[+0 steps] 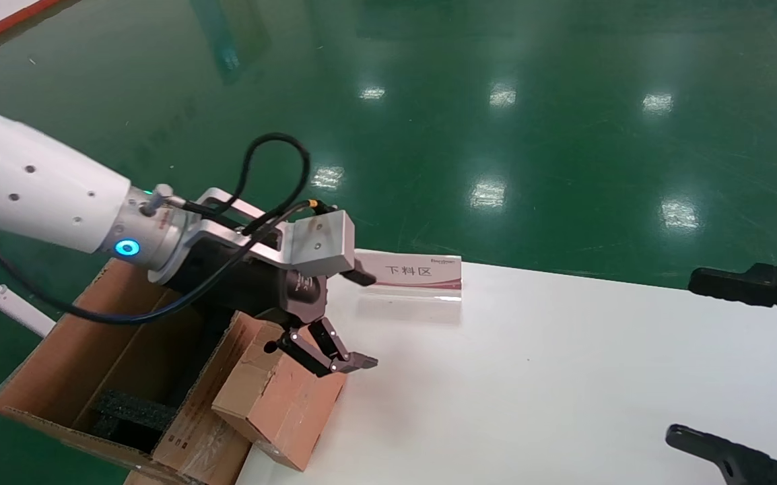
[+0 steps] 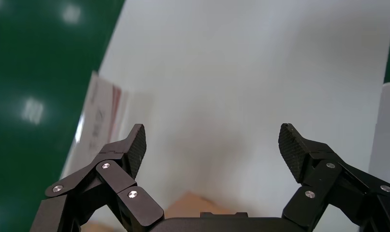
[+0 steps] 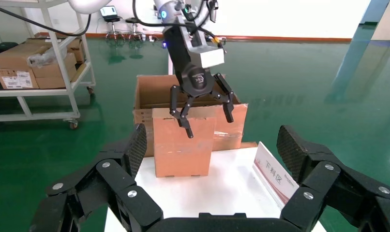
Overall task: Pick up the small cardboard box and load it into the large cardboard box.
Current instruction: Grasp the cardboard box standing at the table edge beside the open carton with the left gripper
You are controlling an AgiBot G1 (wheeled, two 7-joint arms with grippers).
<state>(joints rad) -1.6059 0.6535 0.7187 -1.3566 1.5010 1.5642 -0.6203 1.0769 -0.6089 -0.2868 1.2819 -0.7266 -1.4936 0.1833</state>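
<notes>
A glossy green floor [image 1: 496,135], marked with bright reflections of ceiling lights, fills most of the room as it is seen from the head view; in the right wrist view a white wall is seen far back, and a white shelving cart [image 3: 48,63] loaded with cartons is seen off to one side. A white table [image 1: 563,377] is set on this floor, its surface smooth and matte. The large cardboard box [image 1: 92,364] is seen just beside the table's left edge, its flaps raised and black foam blocks [image 1: 129,411] visible inside. The small cardboard box [image 1: 281,397] is seen at the table's left end, at the very edge and right against the large carton's near flap, with its tan top flaps uppermost; whether the two cartons touch cannot be told. The left gripper [image 1: 324,353] is held over the table just beside the small carton, its fingers spread wide and nothing clamped between them, as the right wrist view also shows. The right gripper [image 3: 210,145] is parked at the table's right end, well apart from both cartons, with its fingers likewise spread wide and empty. A small white sign [image 1: 422,273] with red trim and printed characters is stood near the table's far edge.
</notes>
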